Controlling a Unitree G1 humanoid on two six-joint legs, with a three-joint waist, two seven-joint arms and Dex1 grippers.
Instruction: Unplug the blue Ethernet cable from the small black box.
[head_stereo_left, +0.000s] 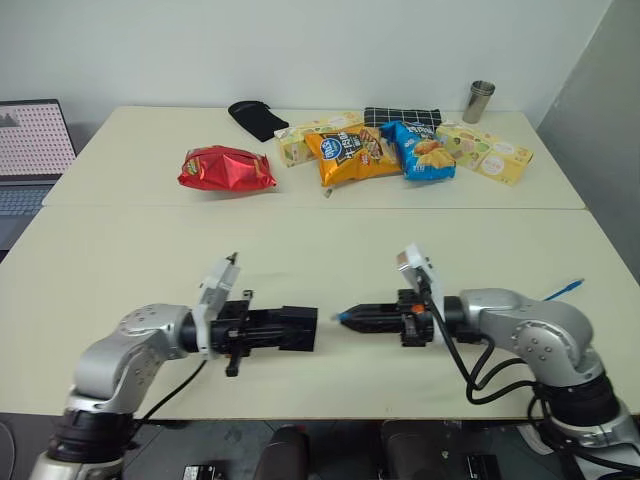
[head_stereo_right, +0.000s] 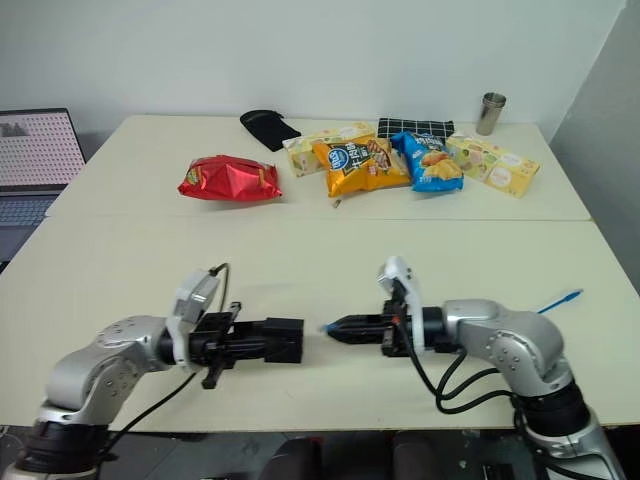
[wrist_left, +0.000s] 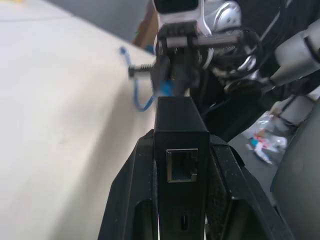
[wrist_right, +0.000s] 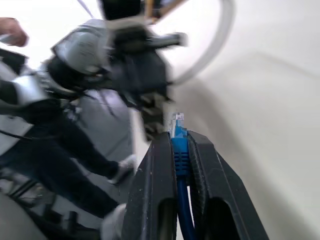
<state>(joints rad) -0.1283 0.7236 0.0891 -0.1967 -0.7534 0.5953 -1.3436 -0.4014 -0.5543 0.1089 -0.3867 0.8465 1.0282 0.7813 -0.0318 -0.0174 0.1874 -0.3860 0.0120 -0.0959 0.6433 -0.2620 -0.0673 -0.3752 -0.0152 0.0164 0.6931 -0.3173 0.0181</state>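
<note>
Head pair looks down over the table; each wrist camera looks along its own fingers.
Both eye views face forward and down, sharing the left gripper (head_stereo_left: 305, 329) and right gripper (head_stereo_left: 345, 318), tip to tip above the near table (head_stereo_left: 300, 250). The left wrist view sits close behind the small black box (wrist_left: 180, 150), facing the right gripper beyond; the right wrist view sits close behind the blue Ethernet cable (wrist_right: 179, 150), facing the left gripper.

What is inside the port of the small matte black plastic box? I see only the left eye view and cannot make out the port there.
Observer: Nothing. In the left wrist view the port of the small black box is empty.
Operator: Good. What is clamped on the other side?
Observer: The right gripper is shut on the thin bright blue Ethernet cable.
Operator: How far in does it sit?
Observer: Its clear plug sticks out past the fingertips.
</note>
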